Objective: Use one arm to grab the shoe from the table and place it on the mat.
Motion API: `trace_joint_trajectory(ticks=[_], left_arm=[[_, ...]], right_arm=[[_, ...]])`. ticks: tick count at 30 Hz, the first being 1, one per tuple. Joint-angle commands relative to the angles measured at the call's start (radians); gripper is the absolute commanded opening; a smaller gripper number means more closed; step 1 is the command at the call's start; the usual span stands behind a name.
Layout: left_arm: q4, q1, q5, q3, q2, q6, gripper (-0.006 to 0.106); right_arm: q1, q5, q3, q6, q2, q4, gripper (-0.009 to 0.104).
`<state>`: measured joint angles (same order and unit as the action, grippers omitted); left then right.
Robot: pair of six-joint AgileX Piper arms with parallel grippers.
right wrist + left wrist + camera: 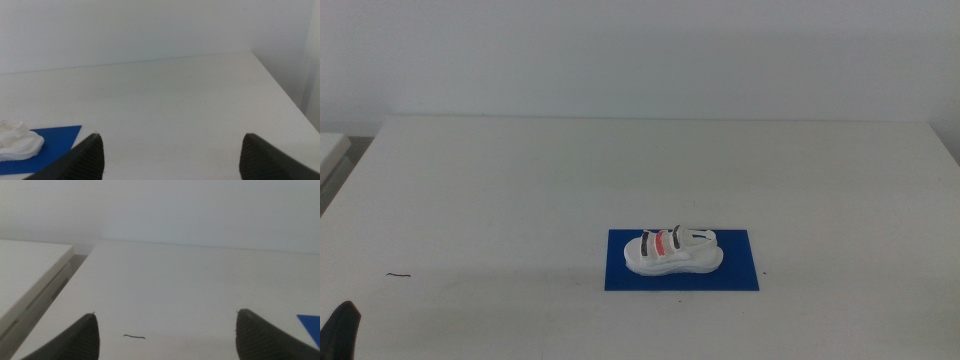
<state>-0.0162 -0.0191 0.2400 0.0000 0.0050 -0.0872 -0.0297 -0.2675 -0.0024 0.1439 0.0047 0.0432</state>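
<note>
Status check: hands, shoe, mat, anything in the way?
Left hand open, empty, waiting at table's near-left corner. Right hand open, empty. Shoe resting on mat. Nothing in the way.

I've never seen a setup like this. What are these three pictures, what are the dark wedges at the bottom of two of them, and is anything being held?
One camera looks down over a white table; the other two ride on the wrists of two robot arms. The dark wedges are each arm's own gripper, its two jaws spread apart: the left gripper and the right gripper. Neither holds anything. On the table lies a dark blue mat, and a small white shoe with black and red straps sits on it. Both arms wait near the table's front edge; the overhead view shows only a dark tip at its lower left corner. A thin dark squiggle also lies on the table.
</note>
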Motion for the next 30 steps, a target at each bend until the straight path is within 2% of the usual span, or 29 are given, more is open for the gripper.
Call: trace_joint_trajectory(ticks=[1,30], left_arm=[[0.002,0.001,-0.024,0.000,-0.005,0.011,0.094],[0.044,0.001,-0.084,0.000,-0.005,0.011,0.094]], right_arm=[[0.000,0.006,0.002,-0.006,-0.005,0.005,0.079],[0.000,0.006,0.002,-0.006,-0.005,0.005,0.079]])
